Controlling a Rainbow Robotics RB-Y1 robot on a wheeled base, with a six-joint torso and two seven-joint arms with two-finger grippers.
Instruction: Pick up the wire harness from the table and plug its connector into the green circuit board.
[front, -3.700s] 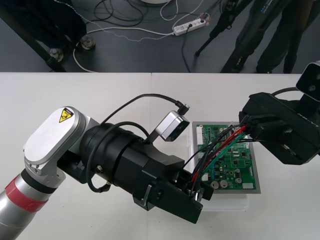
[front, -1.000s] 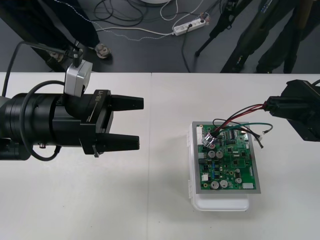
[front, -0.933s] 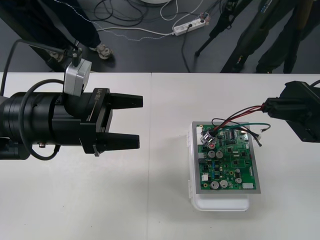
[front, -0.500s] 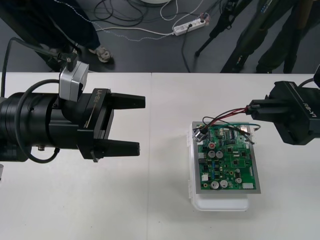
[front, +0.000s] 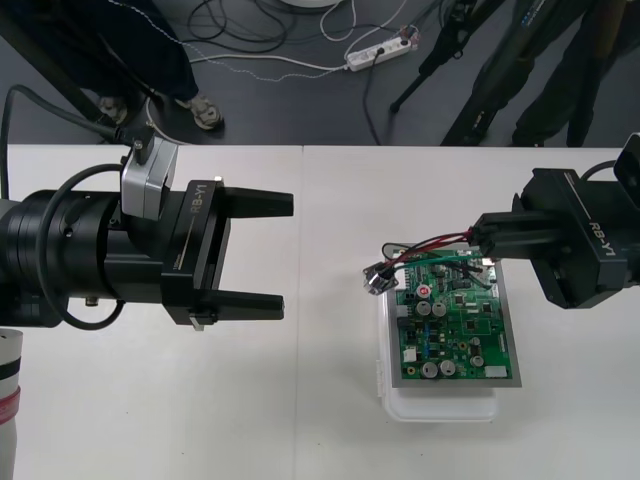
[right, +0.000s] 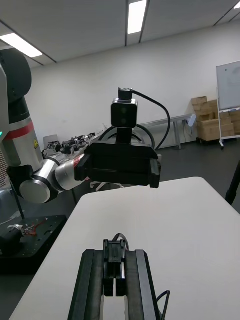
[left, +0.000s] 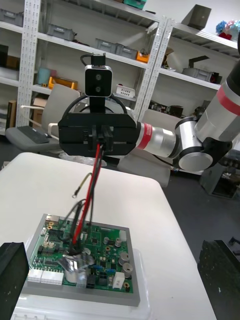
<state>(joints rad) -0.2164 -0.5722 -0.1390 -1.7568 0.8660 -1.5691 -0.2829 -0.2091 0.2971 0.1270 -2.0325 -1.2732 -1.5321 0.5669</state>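
With the right gripper (front: 484, 236) pinching the black plug (right: 114, 252) of the wire harness (front: 432, 247) above the far edge of the green circuit board (front: 455, 325), go slowly. Choose the mating place on the board first, turn the plug toward it, line up squarely, then press straight down, without tilting. Mind the metal socket (front: 378, 278) at the wires' other end, just beside the board's far left corner: loose, likely to drag the plug sideways. Leave the left gripper (front: 284, 255), spread wide and well apart from the board, out of the way.

Harness (front: 432, 246) over board (front: 458, 335), left gripper (front: 288, 257) well left
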